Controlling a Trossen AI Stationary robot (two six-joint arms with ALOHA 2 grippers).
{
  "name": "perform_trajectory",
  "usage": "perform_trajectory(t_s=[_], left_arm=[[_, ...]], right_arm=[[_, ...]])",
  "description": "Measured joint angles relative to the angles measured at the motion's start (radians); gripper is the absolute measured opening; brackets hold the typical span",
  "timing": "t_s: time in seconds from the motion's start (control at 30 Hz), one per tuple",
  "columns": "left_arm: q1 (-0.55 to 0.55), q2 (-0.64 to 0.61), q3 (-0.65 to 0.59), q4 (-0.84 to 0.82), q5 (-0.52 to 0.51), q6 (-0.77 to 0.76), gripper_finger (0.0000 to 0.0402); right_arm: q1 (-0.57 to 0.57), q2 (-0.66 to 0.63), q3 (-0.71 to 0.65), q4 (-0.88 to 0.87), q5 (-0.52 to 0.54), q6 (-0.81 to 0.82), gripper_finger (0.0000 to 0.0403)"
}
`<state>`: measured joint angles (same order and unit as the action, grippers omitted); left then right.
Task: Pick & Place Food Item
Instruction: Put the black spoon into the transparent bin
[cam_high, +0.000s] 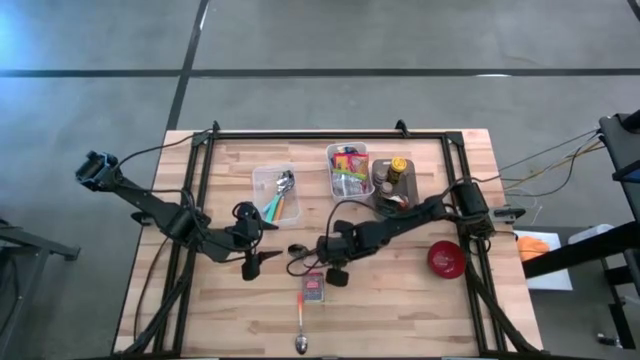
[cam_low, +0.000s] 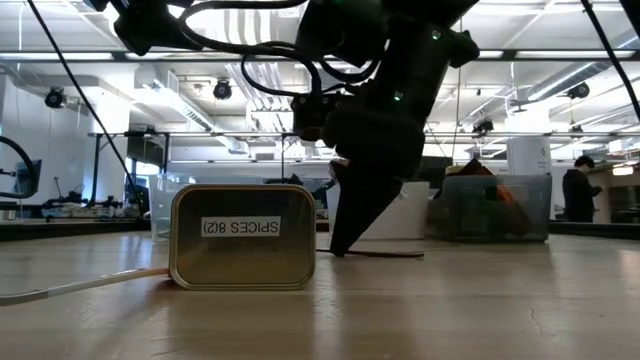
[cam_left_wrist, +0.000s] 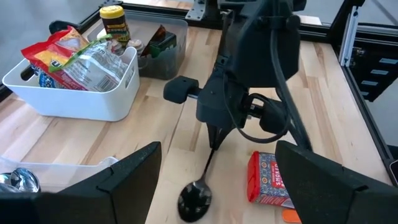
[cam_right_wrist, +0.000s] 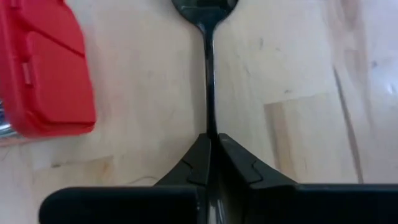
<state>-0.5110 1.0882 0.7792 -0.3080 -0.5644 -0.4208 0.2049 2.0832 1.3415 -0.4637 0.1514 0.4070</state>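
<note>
Pinching the thin handle of a black spoon (cam_right_wrist: 207, 93), the right end effector (cam_right_wrist: 211, 155) is standing low over the middle of the worktop (cam_high: 420, 310), its two fingers pressed together on the handle right at their tips. The spoon is lying flat on the wood, its bowl pointing toward the left arm, at about nine o'clock from the right end effector in the high view. A red spice tin (cam_high: 314, 288) is resting just beside it, at about six o'clock from the spoon; the low view is showing its label end.

The left end effector (cam_high: 262, 246) is hovering nearby at nine o'clock with its fingers spread wide, holding nothing.

The hold looks risky to me. Because the fingers are gripping so narrow a handle at their very tips, the spoon could pivot or slip out as it rises, with the heavier bowl pulling downward. A swinging bowl could also strike the spice tin or the left end effector, since both are close. There is a second worry: the task names a food item, and the food is sitting elsewhere, in the white bin of snack packets (cam_high: 349, 170) and beside it the grey bin holding a yellow-lidded jar (cam_high: 398, 165), at about twelve o'clock and between one and two o'clock from the right end effector, respectively. Carrying cutlery instead may be leaving the task unserved.
</note>
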Motion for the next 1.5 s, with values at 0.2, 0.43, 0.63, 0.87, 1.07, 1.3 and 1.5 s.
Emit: perform_trajectory(t_s=[0.2, 0.43, 0.63, 0.87, 1.07, 1.3, 1.5], left_arm=[[0.000, 0.000, 0.000, 0.003, -0.011, -0.007, 0.0320], [0.000, 0.000, 0.000, 0.003, -0.015, -0.024, 0.0320], [0.000, 0.000, 0.000, 0.003, -0.015, -0.026, 0.0320], [0.000, 0.000, 0.000, 0.003, -0.015, -0.025, 0.0319], [0.000, 0.000, 0.000, 0.003, -0.012, -0.025, 0.0319], [0.000, 0.000, 0.000, 0.000, -0.011, -0.025, 0.0319], [0.000, 0.000, 0.000, 0.000, -0.011, -0.025, 0.0319]], right_arm=[[0.000, -0.031, -0.007, -0.033, 0.103, 0.047, 0.0008], [-0.006, -0.046, -0.005, -0.113, 0.155, 0.073, 0.0004], [-0.006, -0.048, -0.003, -0.182, 0.146, 0.097, 0.0006], [-0.006, -0.049, -0.002, -0.179, 0.138, 0.075, 0.0008], [-0.007, -0.050, 0.001, -0.175, 0.092, 0.035, 0.0027], [-0.010, -0.049, 0.001, -0.181, 0.087, 0.012, 0.0133], [-0.010, -0.047, 0.015, -0.124, 0.099, 0.007, 0.0187]])
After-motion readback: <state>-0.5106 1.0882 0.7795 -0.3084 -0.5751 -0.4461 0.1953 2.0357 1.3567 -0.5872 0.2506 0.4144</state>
